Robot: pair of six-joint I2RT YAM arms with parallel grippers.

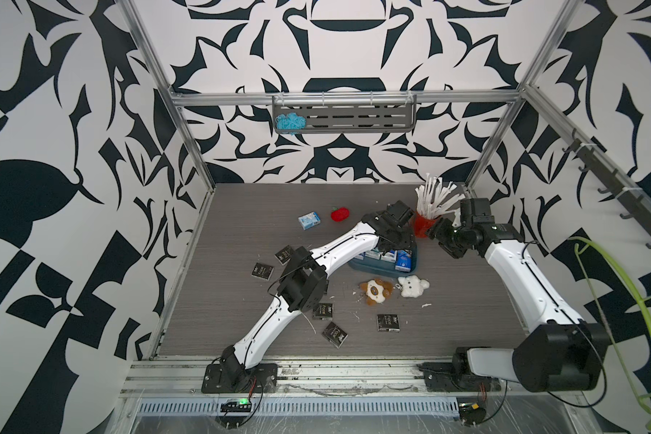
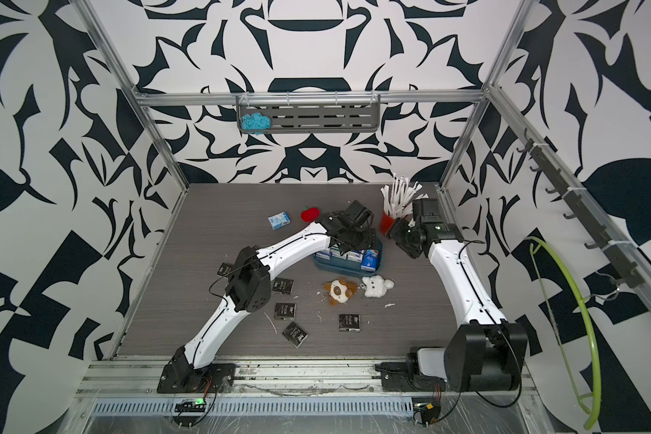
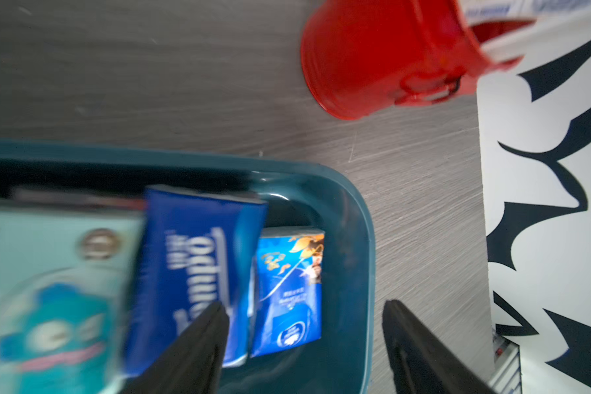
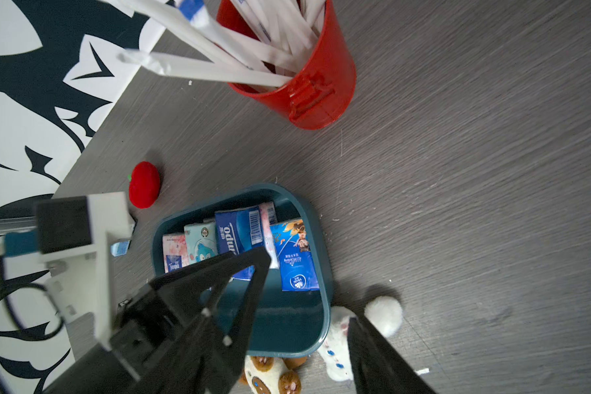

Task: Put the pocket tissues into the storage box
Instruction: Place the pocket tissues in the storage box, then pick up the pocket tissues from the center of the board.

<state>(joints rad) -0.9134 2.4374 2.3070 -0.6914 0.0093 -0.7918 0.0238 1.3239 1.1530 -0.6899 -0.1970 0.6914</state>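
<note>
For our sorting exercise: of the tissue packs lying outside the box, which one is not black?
The light blue pack beside the red plush toy; every other loose pack is black with white lettering.

The storage box (image 1: 371, 269) sits on the bench (image 1: 466, 300). Some pocket tissues (image 1: 404, 259) stand in it. The cup of sticks (image 1: 423, 225) is just past its far right corner. Two soft toys (image 1: 376, 290) lie at its near side. More packs (image 1: 388, 323) lie nearer and to the left
</note>
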